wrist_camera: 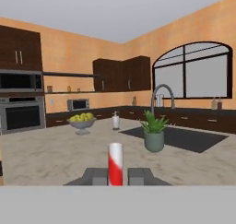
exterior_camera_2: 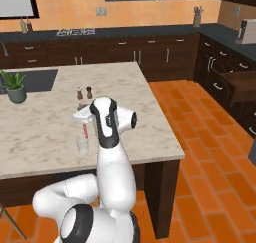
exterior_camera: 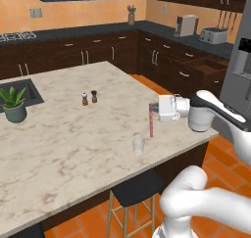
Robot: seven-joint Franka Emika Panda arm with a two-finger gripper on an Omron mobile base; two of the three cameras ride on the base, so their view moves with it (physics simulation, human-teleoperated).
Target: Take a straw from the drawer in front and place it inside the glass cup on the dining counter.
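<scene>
The red-and-white striped straw [exterior_camera: 151, 123] hangs upright over the marble dining counter [exterior_camera: 73, 144], and my gripper [exterior_camera: 153, 107] is shut on its upper end. In the hand view the straw [wrist_camera: 115, 163] rises between the two dark fingertips [wrist_camera: 94, 176]. The small clear glass cup [exterior_camera: 138, 145] stands near the counter's front edge, just below and left of the straw's lower tip. From the right base view the straw [exterior_camera_2: 85, 129] ends just above the glass cup [exterior_camera_2: 82, 145]. The dark wooden drawer [exterior_camera: 206, 65] stands pulled out in the cabinet run at the right.
Two small dark shakers [exterior_camera: 89, 98] stand mid-counter beyond the glass. A potted plant [exterior_camera: 13, 106] sits by the sink [exterior_camera: 27, 90] at the left. A fruit bowl [wrist_camera: 82, 122] and soap dispenser [wrist_camera: 115, 120] are further along. A stool [exterior_camera: 135, 189] stands under the front edge.
</scene>
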